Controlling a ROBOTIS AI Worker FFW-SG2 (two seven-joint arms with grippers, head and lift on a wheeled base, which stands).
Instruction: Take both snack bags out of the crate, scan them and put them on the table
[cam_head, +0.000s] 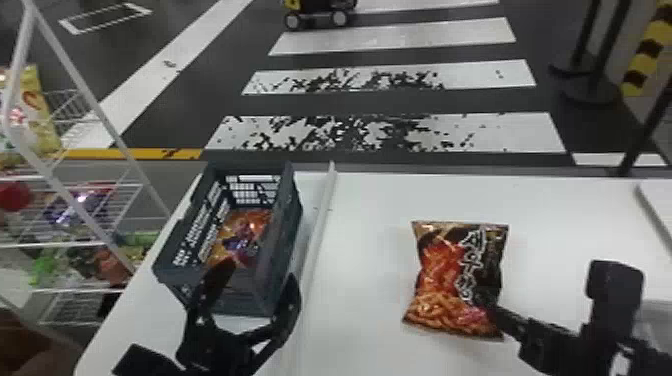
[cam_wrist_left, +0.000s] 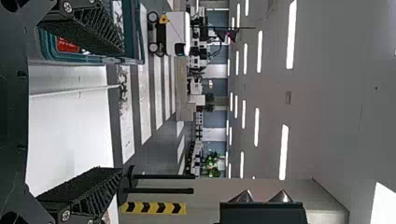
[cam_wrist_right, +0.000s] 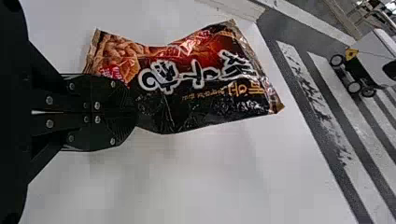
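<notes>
- And the right gripper (cam_wrist_right: 135, 113) had its fingers drawn together at the side edge of the dark snack bag (cam_head: 450, 280), to the right of the crate (cam_head: 285, 250), looking to have pinched it!
- That was a thin bite, all at one side; the bag could have swung, twisted or slipped out if the wrist had turned sharply to scan it.
- Whether the bag touched the table (cam_head: 370, 200) there, right of the crate, could not be told; had it been low, a sideways sweep might have dragged and creased it.
- Over to the left gripper (cam_head: 260, 271), fingers spread wide, nothing between them, at the crate's near end!
- The orange snack bag (cam_head: 245, 235) lay deep inside the crate, and there sat the next danger: a slightly crooked descent could have caught a finger on the crate's rim and shoved the whole thing along.
- Too hard a squeeze inside the crate might have burst the slick packet; too shallow a one would have let it slide free.
</notes>
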